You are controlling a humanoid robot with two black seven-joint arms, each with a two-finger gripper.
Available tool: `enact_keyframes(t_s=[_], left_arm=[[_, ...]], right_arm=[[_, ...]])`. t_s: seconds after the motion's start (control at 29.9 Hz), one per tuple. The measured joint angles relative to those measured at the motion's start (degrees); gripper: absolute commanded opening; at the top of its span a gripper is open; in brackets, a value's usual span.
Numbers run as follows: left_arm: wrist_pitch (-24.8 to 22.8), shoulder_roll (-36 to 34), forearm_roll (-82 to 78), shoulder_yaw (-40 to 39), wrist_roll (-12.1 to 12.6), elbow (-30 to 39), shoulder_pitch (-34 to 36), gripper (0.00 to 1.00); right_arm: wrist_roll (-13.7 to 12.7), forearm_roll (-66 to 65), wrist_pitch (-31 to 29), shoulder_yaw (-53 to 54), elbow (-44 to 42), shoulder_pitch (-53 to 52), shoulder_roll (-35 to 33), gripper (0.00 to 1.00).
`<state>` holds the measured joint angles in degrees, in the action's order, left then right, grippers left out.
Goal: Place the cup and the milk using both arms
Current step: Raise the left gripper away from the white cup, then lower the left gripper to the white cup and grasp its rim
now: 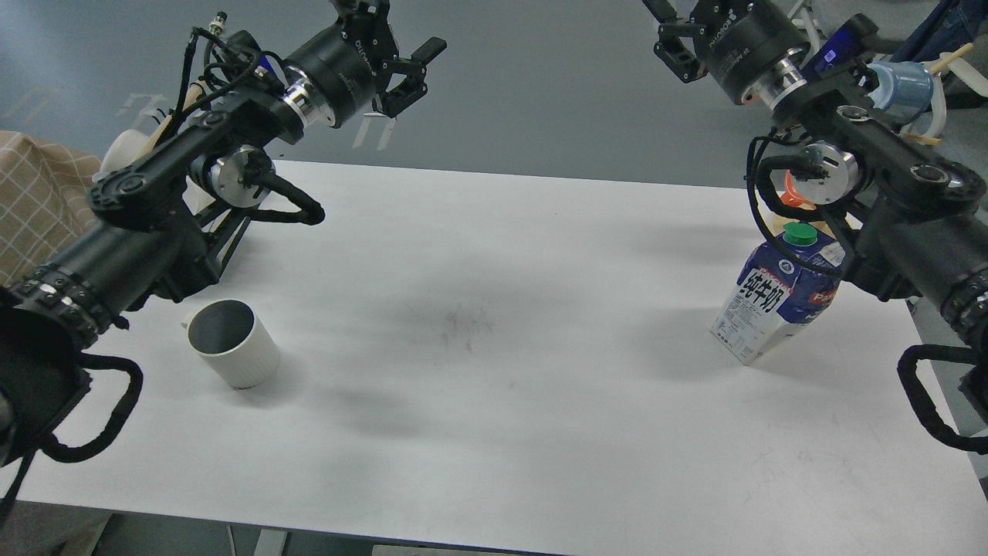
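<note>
A white ribbed cup (231,344) stands upright on the white table (494,401) at the left, its handle turned to the far left. A blue and white milk carton (776,301) with a green cap stands at the right, partly behind my right forearm. My left gripper (394,35) is raised high beyond the table's far edge, well above and behind the cup, open and empty. My right gripper (679,19) is raised at the top edge of the view, above and behind the carton; its fingers look spread and its tips are cut off.
A tan checked cloth (38,201) lies at the far left. A white object (123,150) sits behind my left arm. An orange object (795,197) sits behind the carton. A pale blue container (903,81) is at the far right.
</note>
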<state>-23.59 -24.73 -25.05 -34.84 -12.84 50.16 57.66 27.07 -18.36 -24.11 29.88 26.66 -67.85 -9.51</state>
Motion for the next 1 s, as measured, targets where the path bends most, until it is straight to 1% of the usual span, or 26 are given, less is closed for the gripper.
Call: enact_keyframes(t_s=[0.1, 0.17, 0.33, 0.43, 0.53, 0.6, 0.67, 0.77, 0.87, 1.0], left_arm=[[-0.08, -6.41, -2.74, 3.6, 0.11, 7.4, 0.0, 0.98], [-0.32, -11.45, -4.96, 5.95, 0.67, 12.36, -0.01, 0.98], [-2.24, -27.24, -14.31, 11.19, 4.0, 27.4, -0.76, 0.98], [-3.89, -37.52, -21.07, 12.48, 6.77, 36.26, -2.07, 0.98], [-4.34, -46.32, -25.08, 12.69, 8.46, 42.27, -3.7, 0.98], [-4.39, -50.95, -26.79, 12.77, 8.74, 44.08, -4.59, 0.98], [-4.4, -54.83, -29.34, 13.03, 8.78, 44.49, -5.34, 0.98], [-4.41, -58.41, -33.09, 14.13, 8.38, 44.31, -5.8, 0.98], [-4.41, -60.55, -35.35, 15.1, 8.02, 44.19, -5.89, 0.98], [-4.41, -61.0, -40.55, 17.95, 7.7, 43.86, -5.98, 0.98]], right_arm=[[0.01, 0.0, 0.22, 0.0, 0.19, 0.0, -0.01, 1.0], [0.01, 0.0, 0.24, 0.0, 0.3, 0.0, -0.16, 1.0], [0.08, -0.49, -0.17, -0.39, 2.24, 0.67, -0.99, 1.0], [0.21, -0.74, -0.32, -2.25, 4.37, 1.46, -2.38, 1.0], [0.46, -0.79, -0.31, -3.67, 6.84, 2.1, -4.38, 1.0], [0.63, -0.85, -0.33, -4.03, 8.76, 2.87, -5.79, 1.0], [0.68, -0.9, -0.34, -4.26, 10.18, 3.61, -6.92, 1.0], [0.69, -0.97, -0.35, -4.32, 11.56, 4.62, -7.83, 1.0], [0.7, -1.04, -0.35, -4.32, 12.39, 5.14, -7.88, 1.0], [0.7, -1.44, -0.35, -4.32, 12.61, 5.34, -7.4, 1.0]])
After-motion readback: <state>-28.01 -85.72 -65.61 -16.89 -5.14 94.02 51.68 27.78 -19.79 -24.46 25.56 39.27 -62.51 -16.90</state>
